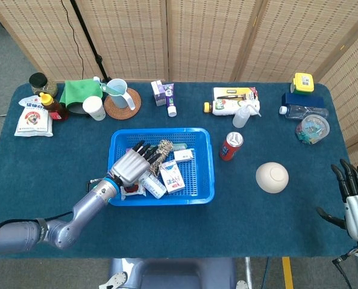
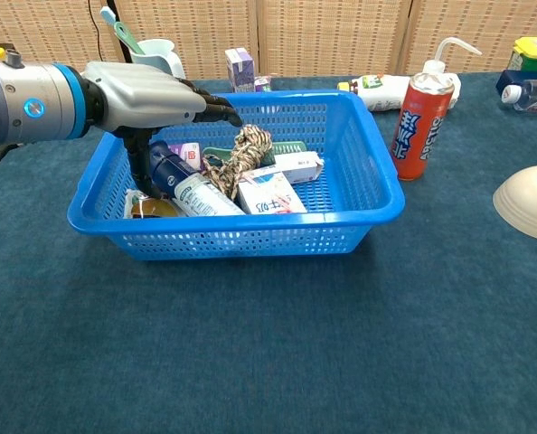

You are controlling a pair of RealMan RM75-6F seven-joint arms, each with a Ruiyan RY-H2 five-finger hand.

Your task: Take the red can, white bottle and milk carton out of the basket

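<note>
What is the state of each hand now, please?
Left hand: open, fingers spread over the basket, holding nothing.
Right hand: open, fingers apart, holding nothing, at the table's right edge.

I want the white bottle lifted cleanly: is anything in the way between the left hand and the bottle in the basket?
Nothing visible blocks it. The left hand hovers open above the white bottle, which lies exposed in the basket. The coiled rope sits close beside the bottle and might snag, and the milk carton lies beside it.
</note>
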